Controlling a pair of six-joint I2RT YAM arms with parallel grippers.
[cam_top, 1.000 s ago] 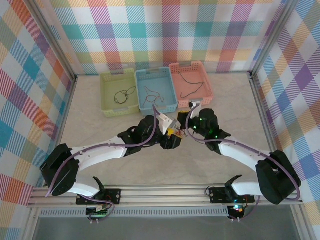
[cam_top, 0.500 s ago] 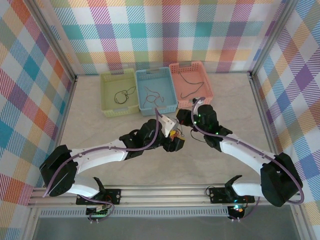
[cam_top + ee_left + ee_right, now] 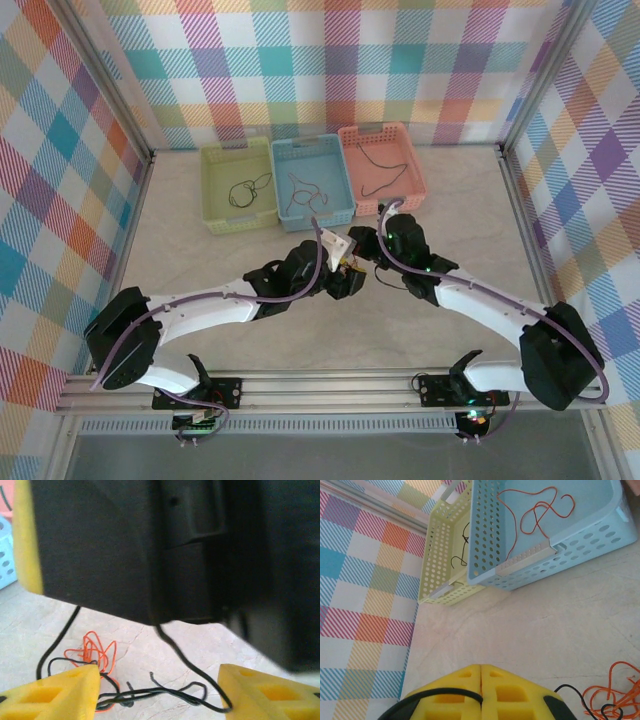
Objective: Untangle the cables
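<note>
While the right gripper [image 3: 481, 674] clenches a black cable [image 3: 170, 645] at the middle of the bench [image 3: 200, 262], the left gripper [image 3: 159, 676] gapes around the orange-and-black tangle [image 3: 97, 653]; separation looks underway, and the next pull likely needs the left to pin the orange.

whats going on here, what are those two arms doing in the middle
Two arms meet over a small tangle of cables in the middle of the table. The right end effector is shut on a black cable that rises from the tangle. The left end effector is open, its fingers either side of the wires. The green basket, blue basket and pink basket each hold a cable.
</note>
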